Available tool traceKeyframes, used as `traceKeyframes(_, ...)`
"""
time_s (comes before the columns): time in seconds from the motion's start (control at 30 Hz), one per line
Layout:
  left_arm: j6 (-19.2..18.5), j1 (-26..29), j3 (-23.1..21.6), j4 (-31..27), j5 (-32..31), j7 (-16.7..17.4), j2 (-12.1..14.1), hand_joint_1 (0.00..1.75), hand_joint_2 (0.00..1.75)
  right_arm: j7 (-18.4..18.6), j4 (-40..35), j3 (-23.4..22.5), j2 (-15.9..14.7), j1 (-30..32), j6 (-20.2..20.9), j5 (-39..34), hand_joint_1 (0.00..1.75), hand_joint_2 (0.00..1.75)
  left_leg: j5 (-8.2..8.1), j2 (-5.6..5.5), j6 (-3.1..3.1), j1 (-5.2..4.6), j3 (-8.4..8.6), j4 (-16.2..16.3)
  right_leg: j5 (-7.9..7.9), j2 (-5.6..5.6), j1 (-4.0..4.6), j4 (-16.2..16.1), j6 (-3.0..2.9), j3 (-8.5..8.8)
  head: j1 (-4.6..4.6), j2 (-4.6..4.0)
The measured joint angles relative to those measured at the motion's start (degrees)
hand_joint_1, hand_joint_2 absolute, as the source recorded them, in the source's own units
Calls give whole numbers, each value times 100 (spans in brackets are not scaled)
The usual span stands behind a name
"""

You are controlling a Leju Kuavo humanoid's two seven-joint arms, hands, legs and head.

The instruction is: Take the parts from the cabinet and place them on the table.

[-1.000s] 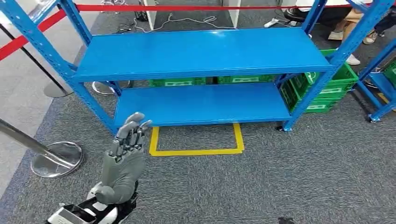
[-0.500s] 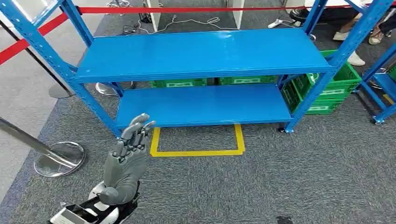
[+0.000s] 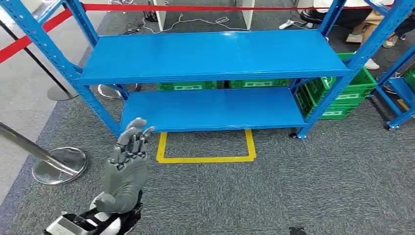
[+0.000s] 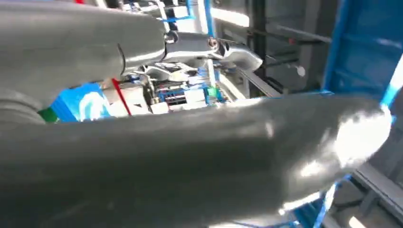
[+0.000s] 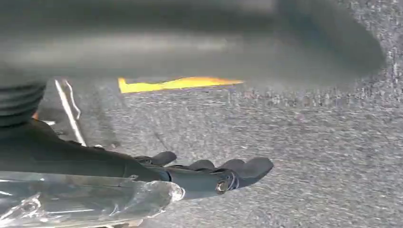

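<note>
Head view | blue cabinet [image 3: 210, 54] shelves bare, no parts seen | left robot hand [image 3: 126, 164] raised, fingers straight, holding nothing | right robot hand [image 5: 209, 173] outstretched, empty | progress: nothing visibly placed.

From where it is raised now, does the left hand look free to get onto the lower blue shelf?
Probably yes. The left hand is raised with nothing in it, just in front of the lower shelf, whose open front has nothing blocking it. The near-left upright stands close beside the path.
</note>
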Motion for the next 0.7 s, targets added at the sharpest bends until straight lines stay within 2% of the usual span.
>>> traceKeyframes(0.03,57,27,85,107,46,0,-31,0,0,2,0,0,0,2,-18,0,0,175,2,3,17,-3,15,-9,-106,-3,3,141,28,-40,22,0)
traceKeyframes(0.07,206,60,238,306,180,0,-83,0,0,2,0,0,0,-1,-39,0,0,175,-2,4,48,-2,14,-8,-331,1,3,531,50,-218,50,0)
traceKeyframes(0.1,517,105,442,508,394,0,-140,0,0,11,0,0,0,1,-37,11,0,175,-2,5,53,-5,11,-8,-557,1,1,1027,63,-456,59,0)
traceKeyframes(0.13,1019,98,729,781,699,0,-243,0,0,39,0,2,0,11,-35,29,0,175,-1,6,57,-9,8,-7,-719,1,3,1461,72,-667,59,0)
traceKeyframes(0.17,1702,32,1240,1208,1017,0,-356,0,0,50,2,2,2,30,-28,39,0,175,0,6,57,-9,9,-7,-767,3,5,1732,78,-809,66,0)
traceKeyframes(0.2,2087,-72,1814,1627,1089,0,-411,0,0,50,2,4,7,44,-24,39,0,175,0,6,56,-8,14,-6,-671,2,4,1696,77,-804,61,0)
traceKeyframes(0.23,2263,-178,2440,2030,1025,0,-472,0,0,44,2,4,13,45,-17,33,0,175,-1,6,52,-5,23,-5,-476,1,1,1424,72,-682,68,0)
traceKeyframes(0.27,2280,-241,3197,2443,966,0,-546,0,0,29,2,4,15,39,-2,26,0,175,-12,11,31,3,36,4,-212,-1,-8,932,68,-446,66,0)
traceKeyframes(0.3,2293,-298,3768,2731,931,0,-579,0,0,28,2,4,15,44,2,26,0,175,-32,14,0,13,45,19,41,-4,-33,348,87,-147,66,0)
traceKeyframes(0.33,2293,-355,4238,3019,914,0,-673,0,0,26,2,4,28,49,6,26,0,175,-51,8,-43,-6,30,44,-29,23,-43,95,107,-7,65,0)
traceKeyframes(0.37,2293,-407,4525,3248,885,0,-739,0,0,20,7,4,59,43,13,24,0,175,-64,-26,-78,-32,-2,102,-4,49,-32,47,19,25,94,0)
traceKeyframes(0.4,2328,-420,4757,3445,791,0,-789,0,0,-5,4,4,57,35,15,11,0,175,-40,-32,-111,-35,-10,87,-6,29,-24,66,-28,-4,63,0)
traceKeyframes(0.47,2520,-485,5235,3899,473,0,-870,0,0,-133,4,4,72,17,131,-63,0,175,-21,-30,-153,-9,7,46,13,38,8,67,-103,-7,77,0)
traceKeyframes(0.53,2616,-642,5727,4523,494,0,-872,0,0,-234,4,4,85,6,217,-81,0,175,-157,-13,-229,-5,-31,160,38,35,-33,39,-189,7,55,0)
traceKeyframes(0.57,2552,-728,5994,4897,689,0,-865,0,0,-300,4,4,98,6,223,-61,0,175,-358,-12,-261,0,-184,486,35,28,-34,39,-216,5,17,0)
traceKeyframes(0.63,2446,-776,6608,5574,951,0,-833,0,0,-385,4,22,116,13,223,-24,0,175,-780,-10,-292,10,-644,1418,27,29,-31,39,-232,-5,11,0)
traceKeyframes(0.67,2452,-743,6818,5762,937,0,-826,0,0,-391,4,33,120,22,221,-17,0,175,-873,-10,-295,10,-815,1745,26,30,-28,39,-233,-5,7,0)
traceKeyframes(0.7,2491,-720,7056,6009,855,0,-824,0,0,-400,4,39,120,33,212,-7,0,175,-835,-10,-297,13,-873,1817,25,31,-28,39,-234,-4,7,0)
